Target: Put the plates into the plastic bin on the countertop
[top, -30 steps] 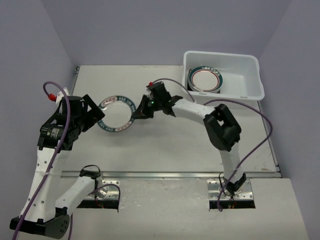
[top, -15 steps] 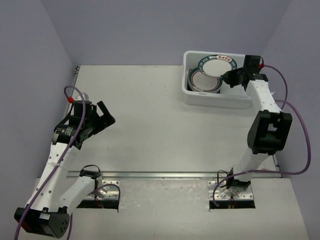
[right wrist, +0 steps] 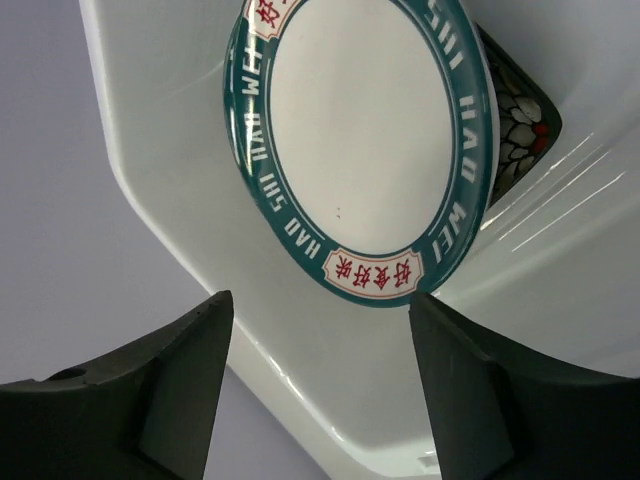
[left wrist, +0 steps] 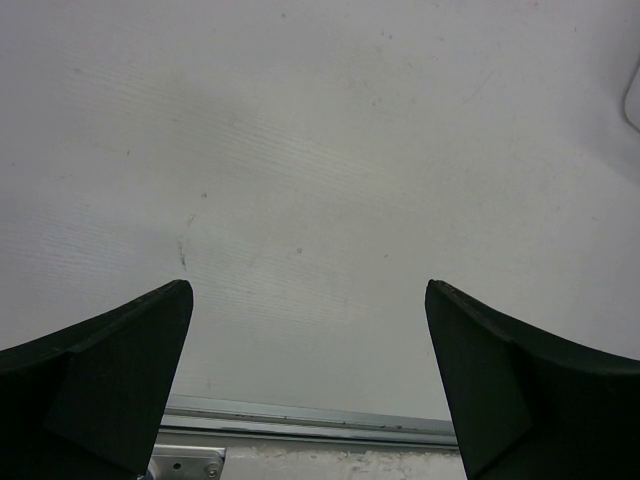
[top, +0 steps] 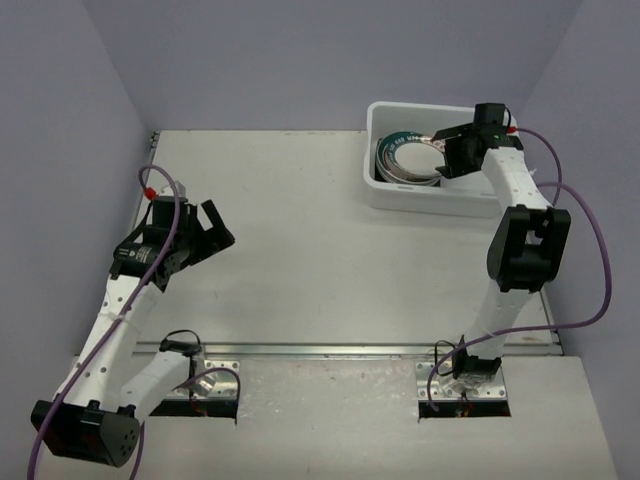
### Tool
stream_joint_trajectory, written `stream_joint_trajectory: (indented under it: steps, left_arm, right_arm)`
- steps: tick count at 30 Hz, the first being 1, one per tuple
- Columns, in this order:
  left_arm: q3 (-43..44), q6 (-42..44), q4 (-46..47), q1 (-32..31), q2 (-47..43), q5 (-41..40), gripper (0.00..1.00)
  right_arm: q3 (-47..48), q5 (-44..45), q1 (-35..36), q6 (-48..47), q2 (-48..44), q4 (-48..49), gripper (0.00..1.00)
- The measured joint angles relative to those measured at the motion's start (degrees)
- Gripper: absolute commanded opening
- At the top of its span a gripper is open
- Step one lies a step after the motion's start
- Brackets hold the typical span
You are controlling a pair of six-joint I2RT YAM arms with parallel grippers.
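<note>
Left claw and right claw gape empty; plates lie in plastic bin.

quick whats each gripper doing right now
Left gripper: open, holding nothing.
Right gripper: open, empty, over the teal-rimmed plate in the plastic bin.

From above, the right hand covers the right side of the plates stacked in the bin — their number cannot be counted. In the right wrist view the teal-rimmed plate is cut off at the top edge and hides all but a corner of a black floral plate.
</note>
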Motion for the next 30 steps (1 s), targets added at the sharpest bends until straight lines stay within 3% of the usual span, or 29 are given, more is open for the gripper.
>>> stream_joint_trajectory:
  steps: [11, 16, 23, 30]
  left_arm:
    - [-0.04, 2.29, 1.85, 0.00, 9.42, 0.92, 1.00]
    - [7.57, 4.41, 0.45, 0.00, 15.28, 0.30, 1.00]
    - [18.44, 7.30, 2.43, 0.00, 22.08, -4.82, 1.00]
    - [16.45, 10.91, 7.48, -0.04, 22.77, -3.64, 1.00]
  right_arm:
    - [1.37, -6.83, 0.25, -11.06, -1.51, -3.29, 0.99]
    - [1.54, -7.14, 1.67, -26.94, -7.03, -9.64, 0.99]
    - [-10.23, -9.00, 4.37, -46.25, -30.20, -11.23, 0.99]
    - [-25.68, -3.99, 4.43, -55.01, -52.03, -13.64, 0.99]
